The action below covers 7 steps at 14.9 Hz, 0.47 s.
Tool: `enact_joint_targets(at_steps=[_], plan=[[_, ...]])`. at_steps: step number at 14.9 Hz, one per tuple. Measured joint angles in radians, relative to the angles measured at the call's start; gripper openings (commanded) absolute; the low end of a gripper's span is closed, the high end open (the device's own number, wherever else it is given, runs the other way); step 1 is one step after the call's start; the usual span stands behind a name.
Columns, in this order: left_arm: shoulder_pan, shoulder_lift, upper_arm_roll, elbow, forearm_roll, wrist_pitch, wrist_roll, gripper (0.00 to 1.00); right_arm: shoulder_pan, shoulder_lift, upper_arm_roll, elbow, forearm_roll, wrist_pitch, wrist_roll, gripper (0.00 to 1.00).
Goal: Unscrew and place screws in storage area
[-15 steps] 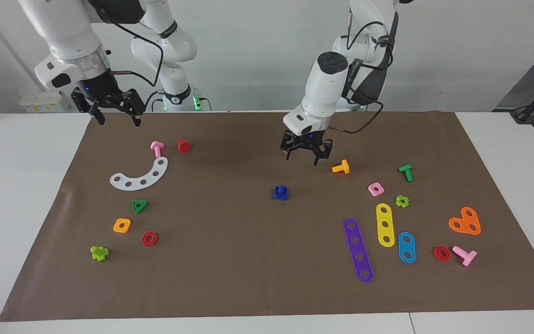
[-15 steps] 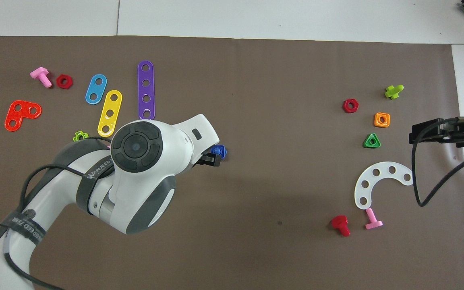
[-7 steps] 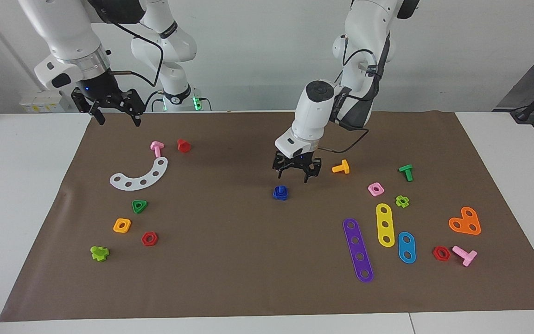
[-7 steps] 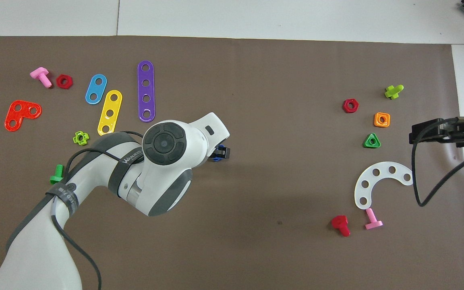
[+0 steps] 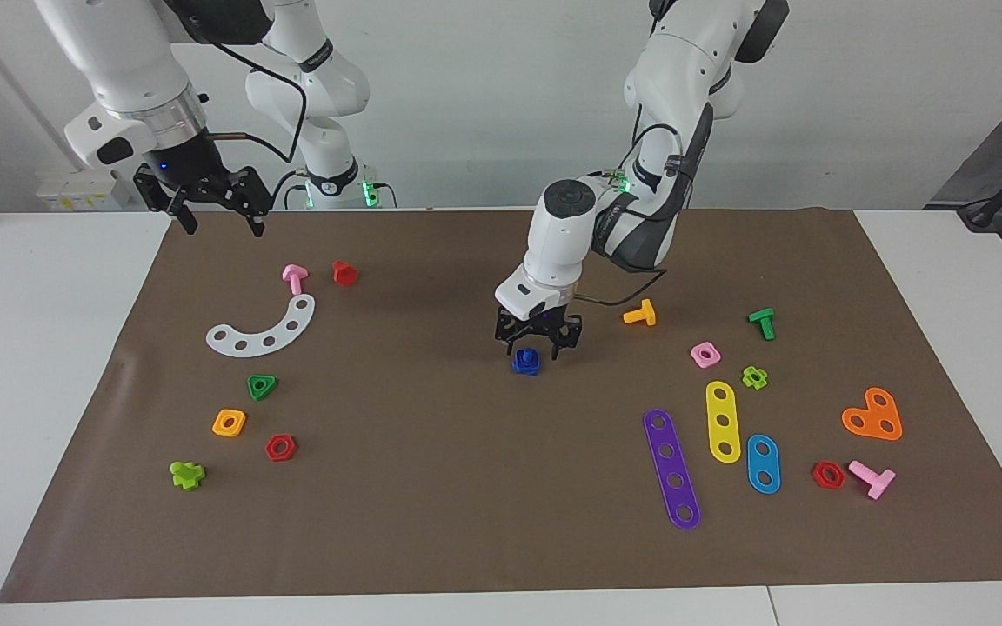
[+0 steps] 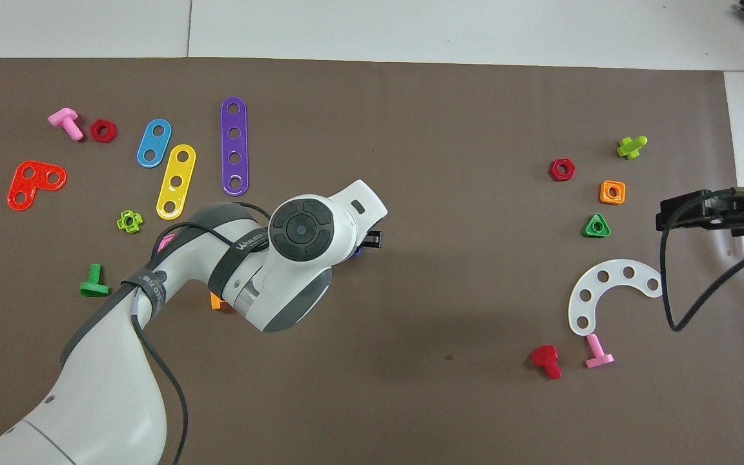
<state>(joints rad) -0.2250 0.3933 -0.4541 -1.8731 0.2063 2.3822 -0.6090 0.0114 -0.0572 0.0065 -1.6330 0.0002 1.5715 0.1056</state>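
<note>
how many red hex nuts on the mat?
2. One red hex nut lies beside the orange square nut at the right arm's end; the other beside the pink bolt at the left arm's end.

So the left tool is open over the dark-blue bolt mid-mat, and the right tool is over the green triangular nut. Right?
One slip. The facing view shows the right tool waiting in the air over the mat's edge nearest the robots, not over the green triangular nut. The rest holds: the left tool is open over the dark-blue bolt mid-mat.
</note>
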Motion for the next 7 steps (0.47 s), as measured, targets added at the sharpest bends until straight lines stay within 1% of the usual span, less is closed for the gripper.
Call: enact_joint_targets(at_steps=[1, 2, 7], plan=[[-0.002, 0.005, 0.000, 0.000, 0.004, 0.002, 0.000, 0.81, 0.000, 0.000, 0.000, 0.000, 0.000, 0.000, 0.000, 1.00], [-0.003, 0.010, 0.000, 0.000, 0.008, 0.004, -0.001, 0.78, 0.000, 0.000, 0.000, 0.000, 0.000, 0.000, 0.000, 1.00], [-0.006, 0.019, 0.000, -0.012, 0.020, 0.024, -0.002, 0.74, 0.000, 0.000, 0.000, 0.000, 0.000, 0.000, 0.000, 1.00]])
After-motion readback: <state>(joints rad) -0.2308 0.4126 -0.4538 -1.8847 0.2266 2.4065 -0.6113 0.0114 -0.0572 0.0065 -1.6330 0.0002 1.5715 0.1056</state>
